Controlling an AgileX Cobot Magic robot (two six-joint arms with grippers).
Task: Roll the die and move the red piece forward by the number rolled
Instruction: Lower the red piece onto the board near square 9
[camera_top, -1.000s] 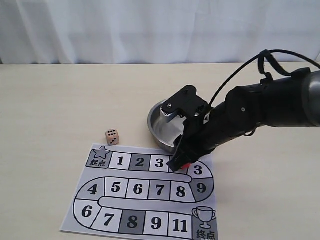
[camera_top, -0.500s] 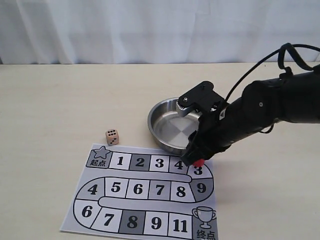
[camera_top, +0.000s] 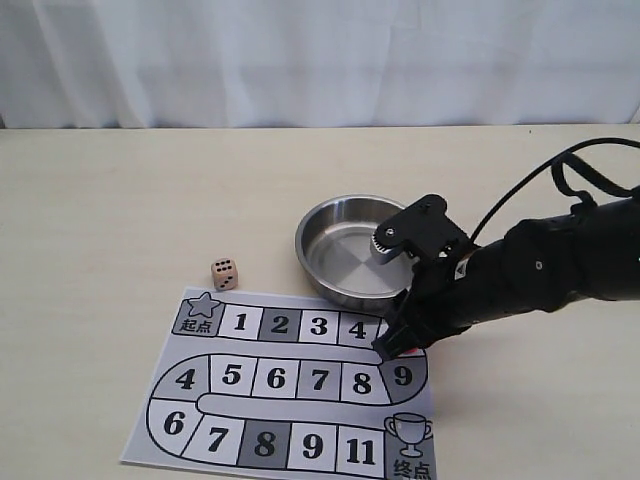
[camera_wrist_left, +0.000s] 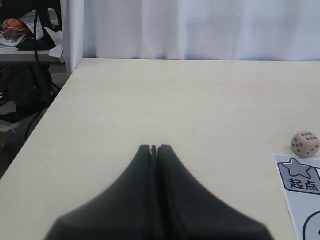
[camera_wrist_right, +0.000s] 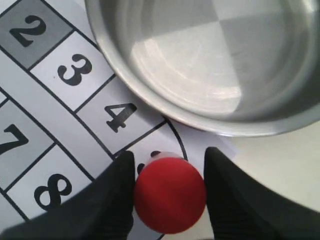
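The red piece (camera_wrist_right: 169, 195) sits between the fingers of my right gripper (camera_wrist_right: 170, 156), which is shut on it. It is low over the curved board square just past the square marked 4. In the exterior view my right gripper (camera_top: 392, 348) is down at the board's right bend and hides the piece. The die (camera_top: 224, 273) rests on the table just beyond the board's star square, and the left wrist view shows the die (camera_wrist_left: 305, 144) too. My left gripper (camera_wrist_left: 154, 147) is shut on nothing, away from the die.
The paper game board (camera_top: 250, 352) lies at the front of the table. A steel bowl (camera_top: 312, 262) stands just behind the board's right end, its rim (camera_wrist_right: 150, 85) close to my right gripper. A white curtain runs behind the table.
My right arm has moved right and toward the front, carrying the red piece from near square 4 to the bend square beyond it. The die and the bowl have not moved.
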